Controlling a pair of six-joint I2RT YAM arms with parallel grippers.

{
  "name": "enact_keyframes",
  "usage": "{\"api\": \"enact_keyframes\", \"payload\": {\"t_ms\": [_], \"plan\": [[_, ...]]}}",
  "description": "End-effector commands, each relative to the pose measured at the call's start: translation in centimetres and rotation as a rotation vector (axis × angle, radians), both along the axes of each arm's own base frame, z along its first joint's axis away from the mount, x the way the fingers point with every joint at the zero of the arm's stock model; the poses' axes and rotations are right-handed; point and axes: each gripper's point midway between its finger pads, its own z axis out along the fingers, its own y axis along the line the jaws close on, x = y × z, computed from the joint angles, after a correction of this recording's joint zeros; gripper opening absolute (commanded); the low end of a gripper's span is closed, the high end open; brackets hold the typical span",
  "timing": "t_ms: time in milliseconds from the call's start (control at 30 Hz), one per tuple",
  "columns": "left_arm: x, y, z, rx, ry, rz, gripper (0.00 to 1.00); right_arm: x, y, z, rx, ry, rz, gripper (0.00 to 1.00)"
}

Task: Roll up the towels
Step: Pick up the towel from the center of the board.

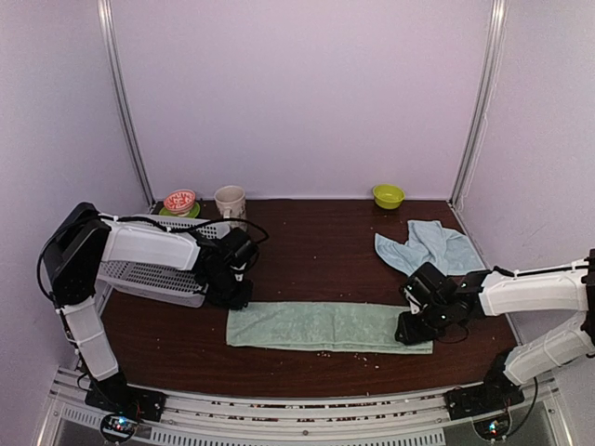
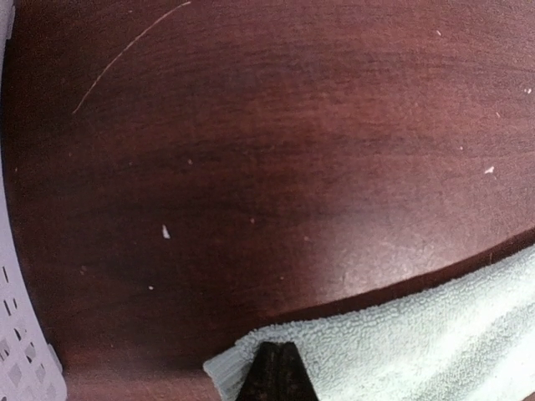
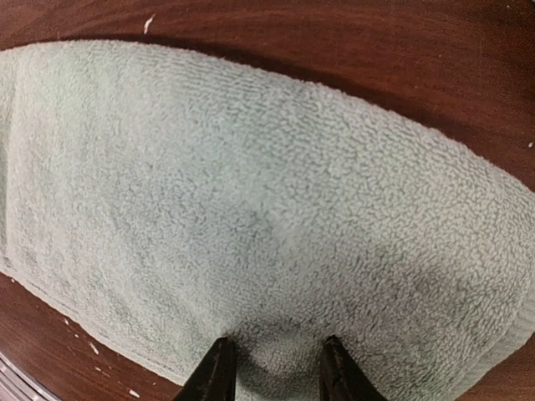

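**Mint green towel (image 1: 325, 327) flat, tools at ends**

It lay spread along the tabletop (image 1: 316, 243) front. L tool (image 1: 237, 299) clenched at its left corner; R tool (image 1: 411, 330) had fingers apart, cloth between. Light blue towel (image 1: 429, 246) lay crumpled back right.

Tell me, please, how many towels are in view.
2. A pale green towel lies flat along the front; a light blue towel lies crumpled at the back right. The white basket may hide more.
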Motion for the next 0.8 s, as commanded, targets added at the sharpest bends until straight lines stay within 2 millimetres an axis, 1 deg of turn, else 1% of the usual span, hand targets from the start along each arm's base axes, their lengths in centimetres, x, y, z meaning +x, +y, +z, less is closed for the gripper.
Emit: {"api": "enact_keyframes", "payload": {"t_ms": [0, 67, 100, 133, 200, 233, 300, 367, 433, 500, 533, 633, 700, 767], "plan": [[-0.1, 1.5, -1.7, 0.066, 0.033, 0.005, 0.0, -6.0, -2.1, -2.4, -0.099, 0.225, 0.069, 0.36], [-0.1, 1.5, -1.6, 0.069, 0.033, 0.003, 0.0, -6.7, -2.1, -2.4, -0.105, 0.24, 0.085, 0.37], [-0.1, 1.6, -1.4, 0.069, 0.03, 0.0, 0.0, -6.7, -2.1, -2.2, -0.104, 0.234, 0.084, 0.4], [0.0, 1.5, -1.1, 0.064, 0.023, -0.003, 0.0, -6.2, -2.0, -1.7, -0.103, 0.213, 0.077, 0.42], [0.3, 1.1, -0.1, 0.045, 0.006, -0.011, 0.0, -4.6, -1.4, -0.1, -0.09, 0.148, 0.057, 0.5], [0.5, 0.8, 0.6, 0.029, -0.005, -0.02, 0.04, -3.6, -1.0, 1.1, -0.08, 0.107, 0.041, 0.54], [0.9, 0.1, 2.2, 0.004, -0.027, -0.034, 0.16, -1.7, 0.0, 3.4, -0.047, 0.03, 0.009, 0.61], [1.3, -0.4, 3.9, -0.019, -0.048, -0.048, 0.25, 0.1, 0.4, 5.3, -0.027, -0.038, -0.03, 0.62], [1.6, -1.1, 5.6, -0.048, -0.065, -0.073, 0.39, 1.4, 0.3, 6.5, -0.021, -0.093, -0.066, 0.62], [1.5, -2.0, 7.3, -0.08, -0.083, -0.1, 0.49, 2.3, 0.0, 6.9, -0.011, -0.123, -0.101, 0.62], [1.3, -2.5, 8.4, -0.095, -0.095, -0.112, 0.52, 2.8, 0.1, 7.1, 0.005, -0.137, -0.115, 0.62], [0.2, -4.5, 10.5, -0.148, -0.118, -0.179, 0.56, 3.4, 0.7, 6.4, 0.026, -0.131, -0.124, 0.61], [-0.9, -5.9, 11.0, -0.168, -0.118, -0.229, 0.56, 3.5, 1.1, 5.5, 0.026, -0.109, -0.116, 0.6], [-2.1, -7.2, 10.6, -0.172, -0.109, -0.284, 0.54, 3.5, 1.3, 4.4, 0.012, -0.09, -0.106, 0.59]]}}
